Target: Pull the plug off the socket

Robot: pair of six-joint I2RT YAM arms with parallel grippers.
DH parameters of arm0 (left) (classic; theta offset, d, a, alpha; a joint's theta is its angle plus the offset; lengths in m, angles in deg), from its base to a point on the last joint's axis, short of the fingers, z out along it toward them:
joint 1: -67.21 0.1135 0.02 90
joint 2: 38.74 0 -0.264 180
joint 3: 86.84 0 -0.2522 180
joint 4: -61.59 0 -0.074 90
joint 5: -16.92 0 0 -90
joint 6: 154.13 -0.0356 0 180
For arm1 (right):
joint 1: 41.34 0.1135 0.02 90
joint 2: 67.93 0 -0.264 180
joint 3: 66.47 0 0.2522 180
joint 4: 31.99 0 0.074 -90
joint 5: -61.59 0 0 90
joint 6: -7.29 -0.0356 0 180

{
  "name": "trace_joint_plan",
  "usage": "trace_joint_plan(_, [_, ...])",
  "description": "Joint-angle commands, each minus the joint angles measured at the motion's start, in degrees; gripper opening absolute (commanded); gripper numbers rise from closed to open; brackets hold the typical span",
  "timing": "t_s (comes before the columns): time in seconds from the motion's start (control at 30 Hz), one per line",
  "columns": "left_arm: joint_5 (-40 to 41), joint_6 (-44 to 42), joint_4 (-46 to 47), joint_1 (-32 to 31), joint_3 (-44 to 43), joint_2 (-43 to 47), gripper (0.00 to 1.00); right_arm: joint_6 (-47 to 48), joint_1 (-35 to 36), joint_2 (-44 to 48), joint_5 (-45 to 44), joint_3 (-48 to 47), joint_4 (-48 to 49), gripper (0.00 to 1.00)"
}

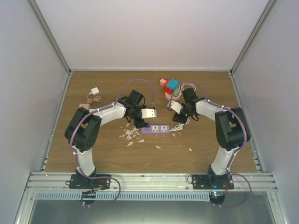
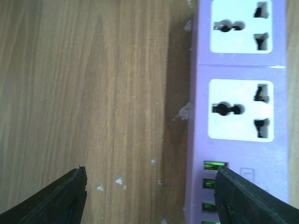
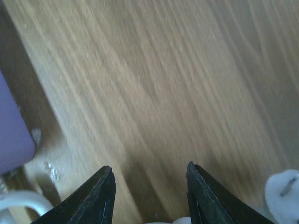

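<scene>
Left tool (image 2: 149,196) gapes astride the purple power strip's (image 2: 238,107) edge, sockets bare; right tool (image 3: 149,196) part-open over tabletop (image 3: 154,79), gripping nothing — should pin strip b4 any pull.

No readable text, labels, brands or numbers are showing in any view. The purple power strip (image 2: 238,116) is showing only blank white socket faces (image 2: 240,109) in the left wrist view, no ratings or logos printed on them. Below those faces, the small green-lit ports (image 2: 215,164) are carrying no markings either. Just right of the ports, a faint pale rectangle (image 2: 246,174) is sitting on the strip; possibly a switch or a label, but the view is too soft to read anything on it. The colored blocks (image 1: 170,86) behind the strip in the top view are too small to show any print.
</scene>
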Motion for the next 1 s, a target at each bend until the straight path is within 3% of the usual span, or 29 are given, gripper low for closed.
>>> trace_joint_plan(0.0, [-5.3,-0.3,-2.6,-1.1,-0.2,0.2,0.75,0.6,-2.7,2.6,-3.0,4.6,-3.8,0.43])
trace_joint_plan(0.27, [-6.9,-1.2,-2.6,-9.1,3.8,0.2,0.65,2.2,-8.1,9.2,-2.4,11.6,-5.8,0.43])
trace_joint_plan(0.47, [-10.3,0.3,-2.4,-14.5,4.3,1.0,0.64,3.8,-12.0,16.6,-4.5,19.7,-7.8,0.43])
trace_joint_plan(0.63, [-9.5,0.1,-2.1,-19.3,4.2,0.0,0.64,5.5,-15.0,23.4,-6.0,25.2,-10.8,0.44])
trace_joint_plan(0.83, [-9.7,0.7,-1.8,-20.6,3.6,-0.5,0.65,6.5,-15.3,27.6,-5.3,28.1,-14.1,0.44])
trace_joint_plan(0.97, [-9.3,1.6,-4.6,-20.0,1.2,-0.1,0.75,6.1,-15.3,29.9,-3.4,25.9,-13.7,0.46])
